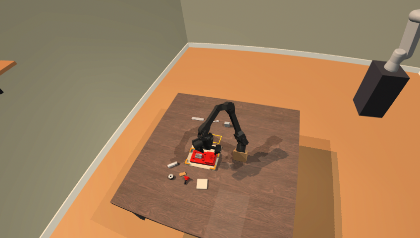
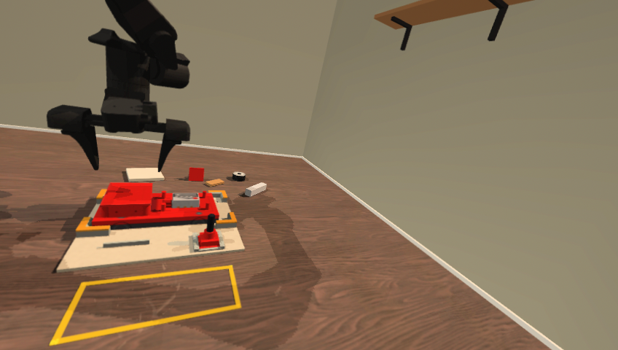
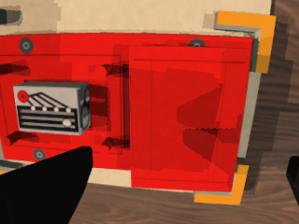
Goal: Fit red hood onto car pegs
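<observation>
The red car chassis [image 2: 173, 215] [image 3: 112, 161] sits in the cream jig [image 2: 147, 257] [image 3: 140, 14]. The grey engine block [image 1: 198, 155] [image 2: 185, 200] [image 3: 49, 112] stands on its deck, with short red pegs [image 2: 205, 195] [image 3: 102, 71] sticking up around it and nothing over them. A flat-topped red block [image 1: 209, 157] [image 2: 130, 190] [image 3: 163, 98] stands beside the engine on the other half of the deck; I cannot tell whether it is the hood or a fixed cab. No other hood is identifiable. My gripper [image 2: 127, 170] [image 3: 190, 161] is open and empty above this block.
A red and black piece [image 2: 209, 238] stands on the jig near a yellow outline [image 2: 236, 288]. Another red piece [image 1: 186, 178] [image 2: 196, 174], an orange block [image 1: 182, 173], a ring [image 1: 170, 176], a white bar [image 1: 172, 164] and a cream slab [image 1: 202, 184] lie beyond the jig.
</observation>
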Robot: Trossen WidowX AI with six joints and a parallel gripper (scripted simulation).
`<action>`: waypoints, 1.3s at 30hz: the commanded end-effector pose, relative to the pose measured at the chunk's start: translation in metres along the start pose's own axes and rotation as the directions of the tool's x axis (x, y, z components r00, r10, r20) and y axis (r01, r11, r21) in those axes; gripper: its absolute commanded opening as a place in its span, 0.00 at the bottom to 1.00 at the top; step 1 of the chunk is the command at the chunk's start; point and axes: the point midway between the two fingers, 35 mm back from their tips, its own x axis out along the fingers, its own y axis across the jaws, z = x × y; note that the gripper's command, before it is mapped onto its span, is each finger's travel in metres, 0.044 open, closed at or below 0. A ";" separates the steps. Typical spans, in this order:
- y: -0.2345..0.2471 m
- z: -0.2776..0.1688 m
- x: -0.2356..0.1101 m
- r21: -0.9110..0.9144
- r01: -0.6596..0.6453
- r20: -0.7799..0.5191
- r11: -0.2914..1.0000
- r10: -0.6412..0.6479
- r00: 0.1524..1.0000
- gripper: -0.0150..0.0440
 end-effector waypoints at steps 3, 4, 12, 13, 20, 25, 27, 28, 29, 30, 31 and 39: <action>-0.001 0.001 0.004 -0.008 0.000 0.005 1.000 0.000 1.000 1.00; -0.001 0.001 0.005 -0.008 0.000 0.005 1.000 0.000 1.000 1.00; 0.000 0.001 0.010 -0.008 0.000 0.005 1.000 0.000 1.000 1.00; 0.000 0.001 0.010 -0.008 0.000 0.005 1.000 0.000 1.000 1.00; 0.000 0.001 0.014 -0.008 0.000 0.005 1.000 0.000 1.000 1.00; 0.000 0.001 0.017 -0.008 0.000 0.005 1.000 0.000 1.000 1.00; 0.000 0.001 0.018 -0.008 0.000 0.005 1.000 0.000 1.000 1.00; 0.000 0.001 0.019 -0.008 0.000 0.005 1.000 0.000 1.000 1.00; 0.000 0.001 0.019 -0.008 0.000 0.005 1.000 0.000 1.000 1.00; 0.000 0.001 0.020 -0.008 0.000 0.005 1.000 0.000 1.000 1.00; 0.000 0.001 0.020 -0.008 0.000 0.005 1.000 0.000 1.000 1.00; 0.000 0.001 0.025 -0.007 0.000 0.006 1.000 0.000 1.000 1.00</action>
